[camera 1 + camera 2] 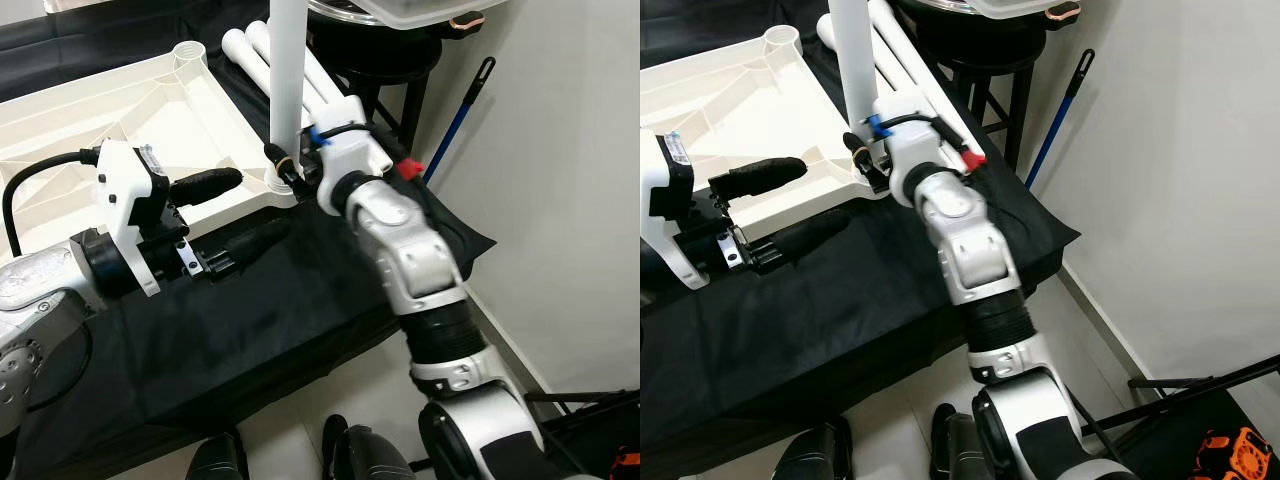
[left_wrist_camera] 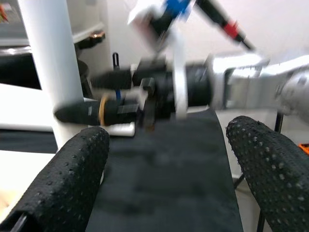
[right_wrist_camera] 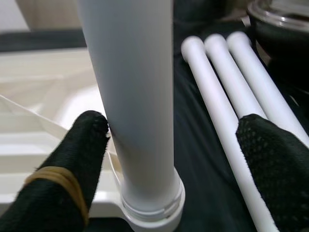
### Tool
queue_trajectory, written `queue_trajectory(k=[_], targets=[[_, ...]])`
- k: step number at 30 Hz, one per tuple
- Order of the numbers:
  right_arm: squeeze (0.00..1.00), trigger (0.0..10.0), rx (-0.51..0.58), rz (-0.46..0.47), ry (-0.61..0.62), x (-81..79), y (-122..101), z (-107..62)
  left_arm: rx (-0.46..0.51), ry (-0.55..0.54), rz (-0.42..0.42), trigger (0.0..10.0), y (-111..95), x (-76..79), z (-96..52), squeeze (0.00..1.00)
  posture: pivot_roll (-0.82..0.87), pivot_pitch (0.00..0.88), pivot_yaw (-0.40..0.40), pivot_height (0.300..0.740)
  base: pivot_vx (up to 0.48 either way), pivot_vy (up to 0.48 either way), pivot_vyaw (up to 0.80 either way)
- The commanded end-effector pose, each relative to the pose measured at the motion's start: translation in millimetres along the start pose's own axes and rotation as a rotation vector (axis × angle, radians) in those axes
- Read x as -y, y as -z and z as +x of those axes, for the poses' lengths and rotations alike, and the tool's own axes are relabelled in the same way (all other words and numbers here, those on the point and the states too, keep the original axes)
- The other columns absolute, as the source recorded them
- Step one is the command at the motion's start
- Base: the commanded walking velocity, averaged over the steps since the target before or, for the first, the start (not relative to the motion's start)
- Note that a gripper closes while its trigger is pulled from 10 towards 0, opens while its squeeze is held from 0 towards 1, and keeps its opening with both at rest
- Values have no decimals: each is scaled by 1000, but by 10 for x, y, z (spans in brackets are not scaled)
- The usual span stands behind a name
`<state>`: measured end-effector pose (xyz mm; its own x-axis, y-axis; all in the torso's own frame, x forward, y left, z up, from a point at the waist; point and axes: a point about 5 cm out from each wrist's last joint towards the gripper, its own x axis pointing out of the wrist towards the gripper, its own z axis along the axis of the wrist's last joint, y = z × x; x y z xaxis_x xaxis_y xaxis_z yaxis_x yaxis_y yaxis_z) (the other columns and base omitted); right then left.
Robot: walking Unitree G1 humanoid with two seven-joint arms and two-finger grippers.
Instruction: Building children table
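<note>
The left pincer [image 1: 245, 205] hangs wide open and empty over the black-covered desk [image 1: 260, 320]. The right pincer [image 3: 169, 159] is spread around an upright white leg [image 1: 285, 70] seated in the corner socket of the overturned white tabletop [image 1: 110, 110], one finger [image 3: 79, 154] touching it. Three spare legs [image 3: 231, 87] lie beyond, near a blue-handled pole [image 1: 462, 112] against the wall.

A white leg [image 1: 855, 75] stands upright in the corner of the tabletop [image 1: 730, 110] on black cloth [image 1: 840, 290]. The right gripper [image 1: 862, 160] is at its base; the left gripper [image 1: 790, 200] gapes nearby.
</note>
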<state>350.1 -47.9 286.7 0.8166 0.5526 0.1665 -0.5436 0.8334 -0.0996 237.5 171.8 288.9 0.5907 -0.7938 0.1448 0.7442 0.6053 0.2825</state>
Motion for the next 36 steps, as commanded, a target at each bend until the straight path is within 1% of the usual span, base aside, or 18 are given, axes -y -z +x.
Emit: queue_trajectory(k=[1, 2, 4, 6, 7, 8, 11, 13, 16, 19, 21, 23, 26, 29, 32, 34, 35, 36], targets=[[1000, 10000, 3, 38, -77, -16, 14, -84, -58, 2, -1, 10000, 140, 13, 15, 0, 4, 230, -69, 740, 0, 0, 0], [1000, 10000, 3, 38, -77, -16, 14, -84, -58, 2, -1, 10000, 140, 13, 15, 0, 4, 230, -69, 740, 0, 0, 0], [1000, 10000, 0, 53, -135, 49, 16, -192, -151, -51, 29, 10000, 321, -56, 63, 0, 2, 221, -60, 740, 0, 0, 0], [1000, 10000, 0, 53, -135, 49, 16, -192, -151, -51, 29, 10000, 321, -56, 63, 0, 2, 221, -60, 740, 0, 0, 0], [231, 10000, -11, 66, -147, 119, 38, -276, -192, -74, 35, 10000, 447, -90, 126, 0, 2, 210, -52, 740, 0, 0, 0], [0, 10000, -20, 68, -154, 175, 59, -350, -221, -88, 41, 10000, 547, -113, 187, 0, -2, 205, -46, 740, 0, 0, 0], [0, 10000, -31, 68, -151, 233, 82, -418, -229, -99, 31, 10000, 617, -130, 253, 0, -3, 203, -43, 740, 0, 0, 0], [0, 10000, -76, 46, -160, 362, 160, -587, -242, -107, 23, 10000, 731, -200, 400, 0, -14, 187, -27, 740, 0, 0, 0], [0, 10000, -199, -41, -197, 554, 307, -860, -301, -83, 31, 10000, 938, -306, 587, 0, -20, 170, -7, 740, 0, 0, 0], [0, 10000, -221, -51, -199, 591, 330, -907, -318, -79, 36, 10000, 984, -325, 613, 0, -20, 170, -7, 740, 0, 0, 0], [0, 10000, -251, -67, -176, 682, 353, -993, -364, -92, 61, 10000, 1098, -402, 664, 0, -24, 160, 5, 740, 0, 0, 0], [0, 10000, -256, -71, -168, 701, 354, -1015, -385, -98, 77, 10000, 1135, -431, 675, 0, -26, 159, 9, 740, 0, 0, 0], [0, 10000, -251, -67, -147, 706, 326, -1047, -446, -175, 126, 10000, 1236, -612, 702, 0, -28, 154, 17, 740, 0, 0, 0], [0, 10000, -241, -64, -140, 691, 318, -1035, -455, -219, 126, 10000, 1267, -698, 705, 0, -27, 153, 25, 740, 0, 0, 0], [0, 10000, -238, -63, -140, 680, 316, -1030, -464, -239, 126, 10000, 1288, -735, 703, 0, -27, 154, 27, 740, 0, 0, 0], [0, 10000, -236, -62, -139, 666, 317, -1021, -479, -254, 66, 10000, 1370, -768, 694, 0, -26, 156, 27, 740, 0, 0, 0], [0, 10000, -236, -62, -139, 666, 317, -1021, -479, -254, 66, 10000, 1370, -768, 694, 0, -26, 156, 27, 740, 0, 0, 0], [0, 10000, -234, -60, -136, 660, 314, -1016, -503, -240, 17, 10000, 1448, -751, 672, 0, -31, 158, 27, 740, 0, 0, 0]])
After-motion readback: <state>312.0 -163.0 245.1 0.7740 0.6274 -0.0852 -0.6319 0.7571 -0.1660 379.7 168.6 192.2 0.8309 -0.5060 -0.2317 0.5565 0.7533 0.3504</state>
